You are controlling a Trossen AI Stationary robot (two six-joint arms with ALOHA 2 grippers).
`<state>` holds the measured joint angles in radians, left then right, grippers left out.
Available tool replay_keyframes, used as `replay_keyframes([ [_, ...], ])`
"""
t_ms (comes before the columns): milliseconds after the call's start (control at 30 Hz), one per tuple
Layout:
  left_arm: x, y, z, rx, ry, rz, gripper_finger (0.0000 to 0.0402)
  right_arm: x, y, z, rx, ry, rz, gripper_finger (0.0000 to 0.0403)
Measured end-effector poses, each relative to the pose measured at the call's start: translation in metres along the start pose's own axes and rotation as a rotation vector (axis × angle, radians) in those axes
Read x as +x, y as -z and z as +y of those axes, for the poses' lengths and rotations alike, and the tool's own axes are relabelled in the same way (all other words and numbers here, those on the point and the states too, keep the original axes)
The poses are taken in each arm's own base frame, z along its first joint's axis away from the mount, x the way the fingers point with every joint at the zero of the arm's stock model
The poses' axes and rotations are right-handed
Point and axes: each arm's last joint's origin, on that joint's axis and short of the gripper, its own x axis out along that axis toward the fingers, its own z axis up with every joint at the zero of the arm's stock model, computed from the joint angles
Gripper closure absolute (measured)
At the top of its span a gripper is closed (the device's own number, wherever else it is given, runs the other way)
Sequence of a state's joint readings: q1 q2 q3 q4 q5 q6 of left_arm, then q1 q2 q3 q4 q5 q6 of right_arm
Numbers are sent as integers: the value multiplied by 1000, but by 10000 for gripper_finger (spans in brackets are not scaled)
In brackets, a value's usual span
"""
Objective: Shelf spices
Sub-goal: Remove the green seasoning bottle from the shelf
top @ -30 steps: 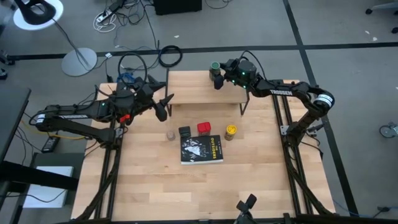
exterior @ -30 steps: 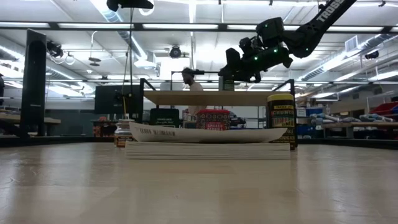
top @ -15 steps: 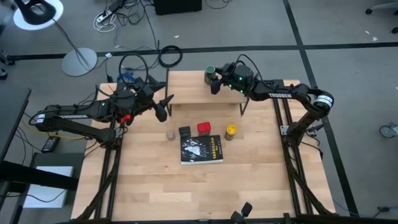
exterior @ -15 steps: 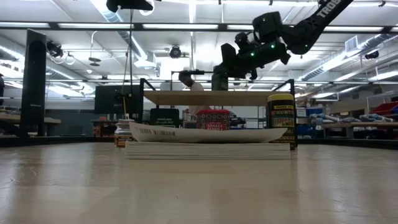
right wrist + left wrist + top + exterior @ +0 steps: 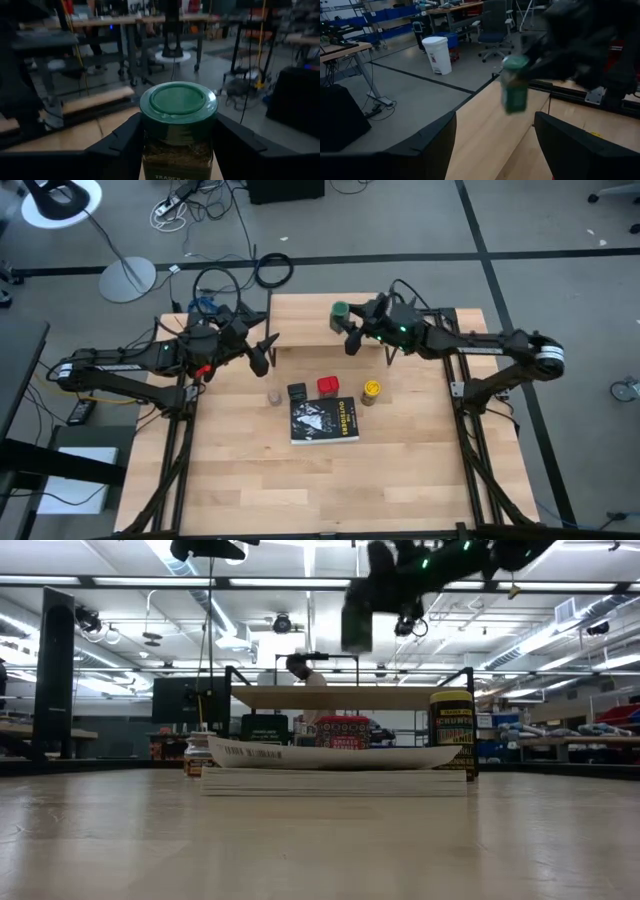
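Above shelf [image 5: 320,320]: right end effector [image 5: 350,330] gripping green-topped jar [image 5: 341,315]; workshop behind.

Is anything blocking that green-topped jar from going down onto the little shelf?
Nothing visible does. The right tool holds the green-topped jar in the air above the shelf, and the plank below looks bare. The other spices stand on the table in front of the shelf, out of the way.

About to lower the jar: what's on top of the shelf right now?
Nothing visible rests on the shelf. The right gripper holds the green-topped jar above it. The arm hides the shelf's right end.
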<state>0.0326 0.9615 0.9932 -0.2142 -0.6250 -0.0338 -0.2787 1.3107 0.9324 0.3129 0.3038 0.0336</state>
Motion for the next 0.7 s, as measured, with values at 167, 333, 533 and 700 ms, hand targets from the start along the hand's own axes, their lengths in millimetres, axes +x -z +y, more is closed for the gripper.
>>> replay_keyframes([
  [167,0,0,0,0,0,-1,129,-39,-16,15,-4,90,16,209],
  [333,0,0,0,3,0,2,129,-73,-17,33,34,155,76,209],
  [533,0,3,0,-3,-1,31,129,-110,-2,65,70,237,128,209],
  [700,1,7,-1,-2,-4,63,129,-140,18,84,104,327,117,209],
])
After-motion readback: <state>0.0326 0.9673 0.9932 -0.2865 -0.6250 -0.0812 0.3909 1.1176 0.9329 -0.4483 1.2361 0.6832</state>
